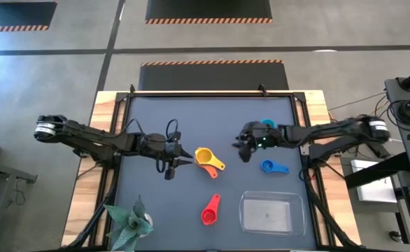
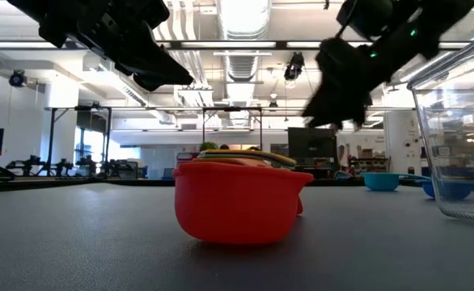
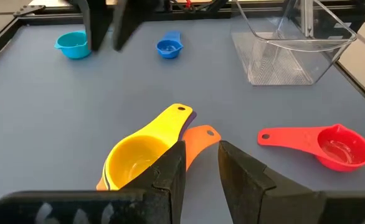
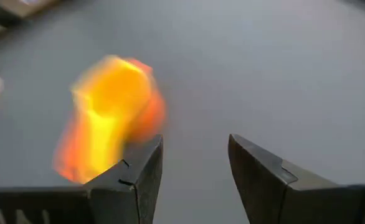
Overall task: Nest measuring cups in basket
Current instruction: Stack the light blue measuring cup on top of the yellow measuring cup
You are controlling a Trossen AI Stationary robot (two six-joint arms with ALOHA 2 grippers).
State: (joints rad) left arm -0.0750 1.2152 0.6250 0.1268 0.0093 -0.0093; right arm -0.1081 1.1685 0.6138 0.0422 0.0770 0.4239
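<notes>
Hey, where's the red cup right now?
In the high view the red cup lies near the table's front edge, left of the basket and below the yellow cup.

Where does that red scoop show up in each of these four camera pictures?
High view: the red measuring cup lies near the table's front edge, left of the clear basket.
Low view: it fills the centre foreground, with the basket's wall at the right edge.
Left wrist view: lower right, handle pointing left; the basket beyond it.
Right wrist view: not clearly in it.
Shared landmark: the basket.
</notes>
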